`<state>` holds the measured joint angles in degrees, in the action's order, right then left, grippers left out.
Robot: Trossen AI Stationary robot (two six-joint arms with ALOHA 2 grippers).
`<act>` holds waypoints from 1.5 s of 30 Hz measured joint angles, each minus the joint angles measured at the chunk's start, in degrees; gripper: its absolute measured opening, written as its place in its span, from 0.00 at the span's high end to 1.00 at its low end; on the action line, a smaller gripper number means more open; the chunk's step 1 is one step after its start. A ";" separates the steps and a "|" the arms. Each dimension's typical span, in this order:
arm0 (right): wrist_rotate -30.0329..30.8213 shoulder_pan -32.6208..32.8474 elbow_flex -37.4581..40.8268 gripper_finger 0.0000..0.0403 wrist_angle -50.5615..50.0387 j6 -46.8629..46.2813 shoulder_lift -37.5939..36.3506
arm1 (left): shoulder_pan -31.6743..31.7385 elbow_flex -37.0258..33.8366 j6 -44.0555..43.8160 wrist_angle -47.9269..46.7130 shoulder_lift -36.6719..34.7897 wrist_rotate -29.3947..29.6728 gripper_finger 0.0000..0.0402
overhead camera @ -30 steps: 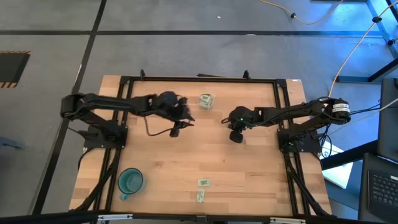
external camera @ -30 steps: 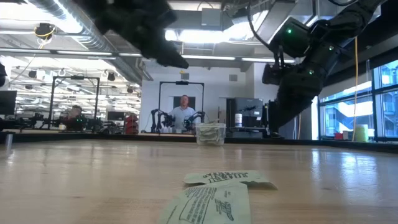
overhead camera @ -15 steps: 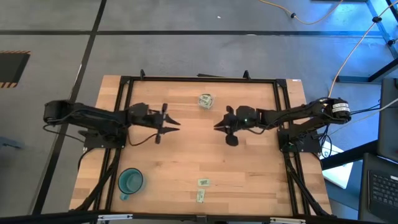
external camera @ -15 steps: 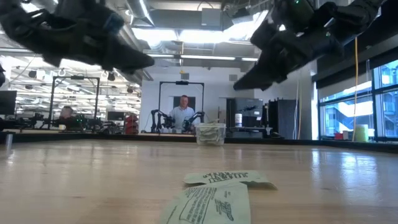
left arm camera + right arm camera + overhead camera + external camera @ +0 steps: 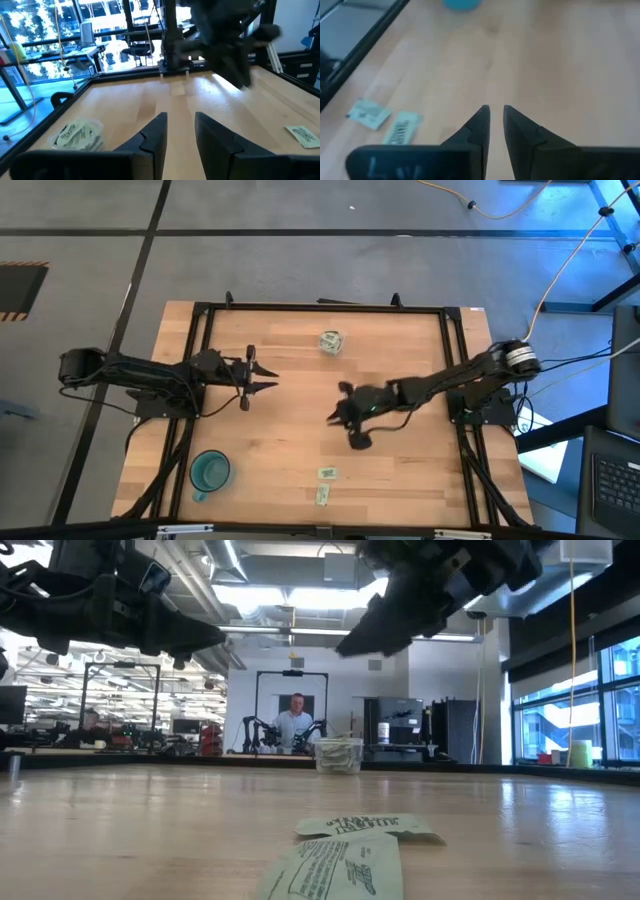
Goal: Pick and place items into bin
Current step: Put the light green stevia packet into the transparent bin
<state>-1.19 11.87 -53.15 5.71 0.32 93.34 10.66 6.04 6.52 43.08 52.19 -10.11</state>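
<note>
Right pincer [image 5: 338, 412] swung toward packets [image 5: 325, 484], empty, slightly parted; left pincer [image 5: 262, 378] retracted, parted, empty.

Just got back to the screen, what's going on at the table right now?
The right gripper hangs over the middle of the table, empty, pointed toward two packets lying near the front edge. The left gripper waits above the left side, fingers slightly apart and holding nothing. The clear bin near the back already has packets in it. A teal cup stands at the front left, untouched.
</note>
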 joint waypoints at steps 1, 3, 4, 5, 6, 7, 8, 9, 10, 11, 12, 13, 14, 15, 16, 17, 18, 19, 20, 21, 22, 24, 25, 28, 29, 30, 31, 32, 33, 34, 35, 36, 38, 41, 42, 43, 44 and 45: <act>0.01 1.13 -1.84 0.85 -1.38 -0.71 2.01 | 0.00 0.00 0.04 0.01 -0.01 0.00 0.77; 0.02 3.54 -5.62 0.85 -5.16 -3.06 5.83 | 0.00 0.00 0.12 -0.01 -0.01 0.00 0.77; 0.06 4.85 -7.50 0.85 -7.54 -4.16 7.49 | 0.00 0.00 0.13 0.01 -0.01 0.00 0.77; 0.00 6.15 -9.37 0.85 -9.90 -5.41 9.14 | 0.00 0.00 0.15 -0.01 -0.01 -0.01 0.77; 0.04 7.43 -11.26 0.85 -12.04 -6.92 10.74 | 0.00 0.00 0.19 -0.01 0.01 -0.02 0.77; 0.04 8.52 -12.91 0.85 -13.69 -8.60 12.11 | 0.00 0.00 0.20 -0.01 0.00 -0.02 0.77; 0.04 9.62 -14.55 0.85 -14.96 -10.26 13.52 | 0.00 0.00 0.21 -0.01 0.01 -0.02 0.77; 0.03 10.53 -16.10 0.85 -15.59 -11.69 14.73 | 0.00 0.00 0.22 -0.05 0.01 -0.02 0.77; 0.18 11.34 -17.52 0.85 -16.17 -12.59 15.89 | 0.00 0.00 0.22 -0.10 0.01 -0.02 0.77; 0.99 12.05 -18.90 0.85 -16.99 -13.46 17.11 | 0.00 0.00 0.22 -0.18 0.01 -0.02 0.77; 2.37 12.65 -20.26 0.85 -18.68 -13.69 18.20 | 0.00 0.00 0.22 -0.34 0.01 -0.02 0.77; 3.38 13.18 -21.36 0.85 -20.73 -13.86 19.29 | 0.00 0.00 0.22 -0.49 0.01 -0.02 0.78; 4.14 13.57 -22.42 0.85 -22.41 -14.32 20.42 | 0.00 0.00 0.22 -0.78 0.01 -0.02 0.78; 4.38 13.79 -23.31 0.85 -23.87 -14.98 21.39 | 0.00 0.00 0.22 -1.17 0.01 -0.02 0.78; 4.51 14.00 -23.99 0.85 -25.15 -15.51 22.13 | 0.00 -0.02 0.22 -1.43 0.01 -0.02 0.78; 4.55 14.17 -24.40 0.85 -25.70 -16.32 22.58 | 0.00 -0.02 0.22 -1.66 0.01 -0.02 0.78; 4.59 14.29 -24.53 0.85 -25.74 -16.79 22.84 | 0.00 -0.02 0.22 -1.85 0.01 -0.02 0.78; 4.58 14.30 -24.60 0.85 -25.72 -17.63 23.08 | 0.00 -0.02 0.22 -2.12 0.01 -0.02 0.78; 4.59 14.36 -24.61 0.85 -25.83 -18.47 23.26 | 0.00 -0.02 0.24 -2.37 0.04 -0.02 0.78; 4.57 14.39 -24.59 0.85 -26.48 -19.46 23.38 | 0.00 -0.02 0.24 -2.51 0.04 -0.02 0.78; 4.59 14.39 -24.53 0.85 -27.04 -20.13 23.40 | 0.00 -0.02 0.24 -2.60 0.04 -0.02 0.77; 4.59 14.39 -24.41 0.85 -26.64 -21.09 23.54 | 0.00 -0.02 0.24 -2.68 0.04 -0.02 0.78; 4.59 14.50 -24.39 0.85 -26.58 -21.05 23.62 | 0.00 -0.02 0.24 -2.68 0.04 -0.02 0.78; 4.48 14.61 -24.32 0.85 -25.80 -20.89 24.65 | 0.00 -0.02 0.24 -2.78 0.04 -0.02 0.78; 4.29 14.65 -24.29 0.85 -26.40 -20.91 24.86 | 0.00 -0.02 0.24 -2.83 0.04 -0.02 0.78; 4.25 14.70 -24.18 0.85 -27.05 -20.92 25.23 | 0.00 -0.02 0.33 -2.81 0.04 -0.02 0.78; 4.22 14.71 -24.20 0.85 -26.29 -20.99 25.66 | 0.00 -0.02 0.79 -2.98 0.04 -0.02 0.78; 4.22 14.80 -24.22 0.85 -26.04 -21.04 25.91 | 0.00 -0.02 1.17 -3.35 0.06 -0.02 0.79; 4.18 14.84 -24.26 0.85 -26.27 -21.07 25.93 | 0.00 -0.04 1.48 -3.45 0.08 0.00 0.79; 4.12 14.85 -24.28 0.85 -26.20 -21.07 26.07 | 0.00 -0.04 1.90 -3.42 0.10 0.05 0.79; 4.20 14.88 -24.28 0.85 -26.10 -21.05 26.18 | 0.00 -0.03 2.22 -3.66 0.10 0.07 0.79; 4.20 14.92 -24.30 0.85 -26.23 -21.08 26.18 | 0.00 -0.04 2.37 -4.01 0.08 0.15 0.79; 4.17 14.92 -24.30 0.85 -26.42 -21.13 26.18 | 0.00 -0.04 2.36 -4.07 0.08 0.77 0.79; 4.11 14.92 -24.30 0.85 -26.42 -21.11 26.18 | 0.02 -0.04 2.34 -4.36 0.08 1.77 0.79; 4.13 14.92 -24.30 0.85 -26.45 -21.09 26.18 | 0.00 -0.04 2.32 -4.36 0.08 1.97 0.79; 4.13 14.92 -24.30 0.85 -26.55 -21.09 26.18 | 0.00 -0.04 2.30 -4.44 0.08 1.99 0.79; 4.15 14.92 -24.30 0.85 -26.69 -21.14 26.18 | 0.00 -0.04 2.30 -4.44 0.08 1.99 0.79; 4.15 14.91 -24.30 0.85 -26.99 -21.13 26.18 | 0.00 -0.04 2.29 -4.38 0.08 1.97 0.79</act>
<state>2.96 26.79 -77.45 -21.28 -20.82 119.52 10.66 6.00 8.81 38.71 52.27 -8.14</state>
